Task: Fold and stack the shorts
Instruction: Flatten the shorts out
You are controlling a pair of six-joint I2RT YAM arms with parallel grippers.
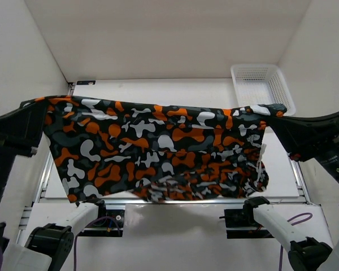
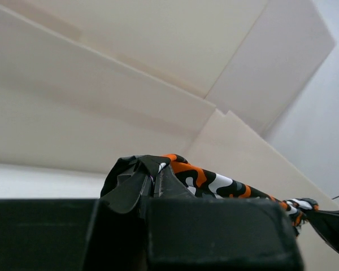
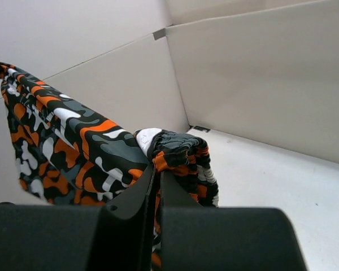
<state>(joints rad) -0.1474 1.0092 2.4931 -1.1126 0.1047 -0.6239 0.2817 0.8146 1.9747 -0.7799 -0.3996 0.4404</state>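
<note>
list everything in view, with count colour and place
shorts: one, orange, black, grey and white blotches, held spread out between both tools above the table
basket: one, white mesh, far right of the table
table: one, white, beneath the shorts
walls: white panels, around the table
arms: two, white and black, near edge
left tool: black, shut on the shorts' left corner
right tool: black, shut on the right corner

I count one pair of shorts, one white mesh basket, and two arms: left arm, right arm.
</note>
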